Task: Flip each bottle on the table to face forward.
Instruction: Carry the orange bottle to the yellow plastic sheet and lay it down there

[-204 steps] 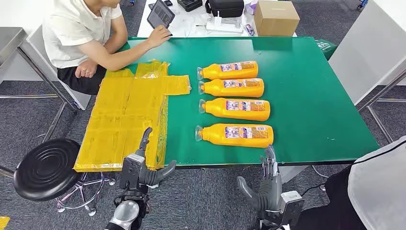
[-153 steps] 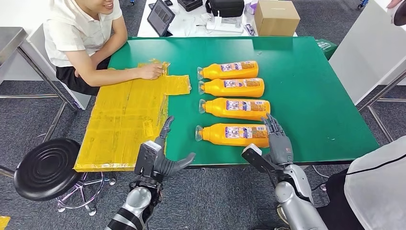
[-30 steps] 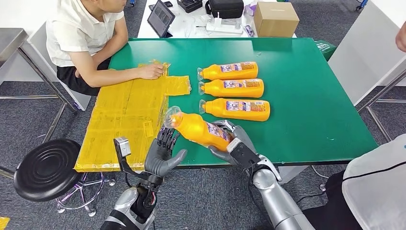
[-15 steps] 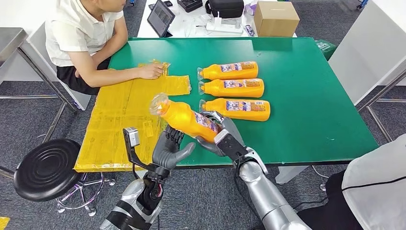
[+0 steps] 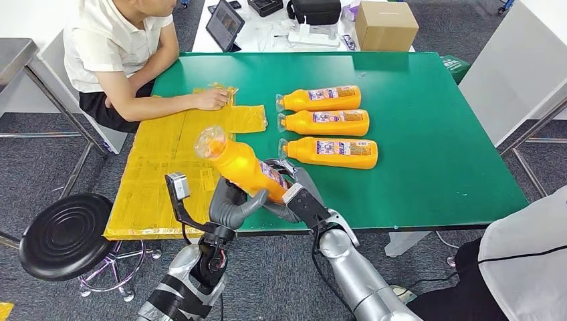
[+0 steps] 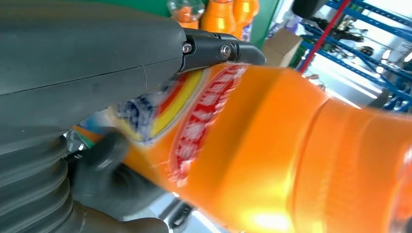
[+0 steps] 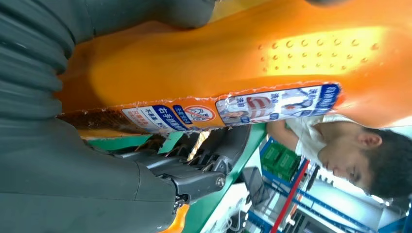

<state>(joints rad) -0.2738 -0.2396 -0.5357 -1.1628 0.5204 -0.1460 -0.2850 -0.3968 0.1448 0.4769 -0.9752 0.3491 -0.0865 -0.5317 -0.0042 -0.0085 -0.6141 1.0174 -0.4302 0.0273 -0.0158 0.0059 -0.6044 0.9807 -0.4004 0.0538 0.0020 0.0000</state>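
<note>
lifted bottle held by the right hand alone, neck raised up and away

right hand (image 5: 292, 198) grips the base end of the lifted bottle (image 5: 242, 166), fingers wrapped round its labelled lower body. left hand (image 5: 229, 204) is open beside the same bottle on the other side, just below the shoulder. the long axis runs tilted, cap end high and toward the robot's left, clear of the bench (image 5: 428, 134). both hands are equally near. three bottles (image 5: 331, 152) lie flat beyond, necks pointing left. judgement: the next turn is about that long axis.
</note>
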